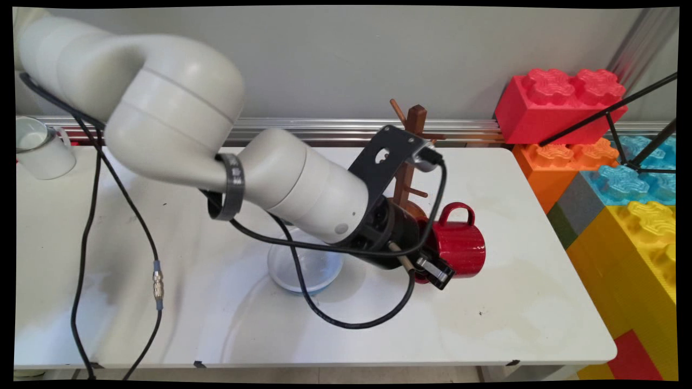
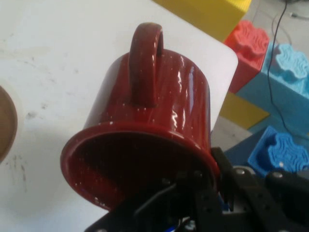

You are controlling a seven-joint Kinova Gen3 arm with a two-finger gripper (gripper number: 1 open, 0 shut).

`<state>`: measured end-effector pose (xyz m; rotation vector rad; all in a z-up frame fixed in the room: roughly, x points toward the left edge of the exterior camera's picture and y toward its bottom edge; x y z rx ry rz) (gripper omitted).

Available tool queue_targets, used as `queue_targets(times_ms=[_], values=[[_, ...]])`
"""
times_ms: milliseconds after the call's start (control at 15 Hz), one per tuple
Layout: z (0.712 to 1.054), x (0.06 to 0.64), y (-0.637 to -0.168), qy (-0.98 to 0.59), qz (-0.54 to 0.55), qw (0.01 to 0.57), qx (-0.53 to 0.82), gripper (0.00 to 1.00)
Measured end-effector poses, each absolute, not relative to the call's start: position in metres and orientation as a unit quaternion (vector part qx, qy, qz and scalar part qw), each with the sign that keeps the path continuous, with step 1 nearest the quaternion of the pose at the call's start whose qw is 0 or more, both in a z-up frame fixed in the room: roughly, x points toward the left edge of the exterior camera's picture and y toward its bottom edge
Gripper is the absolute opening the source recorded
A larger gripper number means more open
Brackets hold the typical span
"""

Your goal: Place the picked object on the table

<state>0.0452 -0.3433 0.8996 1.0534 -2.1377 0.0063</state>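
A glossy red mug (image 1: pixel 459 246) is turned on its side, its mouth towards the hand and its handle (image 1: pixel 457 212) pointing up. My black gripper (image 1: pixel 432 267) is shut on the mug's rim. In the hand view the red mug (image 2: pixel 149 125) fills the middle, with my gripper (image 2: pixel 205 181) clamped over the lower right rim, one finger inside the mouth and the other outside the wall. Whether the mug rests on the white table (image 1: pixel 513 313) or hangs just above it is unclear.
A brown wooden mug tree (image 1: pixel 413 156) stands right behind the hand; its round base (image 2: pixel 6 121) shows at the hand view's left edge. A white bowl (image 1: pixel 305 267) sits left of the gripper. A white mug (image 1: pixel 38 148) is far left. Big toy bricks (image 1: pixel 611 178) line the right side.
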Motion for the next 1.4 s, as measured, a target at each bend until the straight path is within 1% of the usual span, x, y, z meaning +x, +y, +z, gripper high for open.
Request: queue_targets(times_ms=[333, 667, 1000, 1400], values=[[0.925, 0.028, -0.345, -0.847, 0.012, 0.321, 0.425, 0.0], [0.942, 0.007, -0.354, -0.858, 0.027, 0.276, 0.431, 0.0], [0.948, -0.016, -0.363, -0.873, 0.037, 0.226, 0.431, 0.0], [0.943, -0.044, -0.371, -0.89, 0.043, 0.166, 0.422, 0.0]])
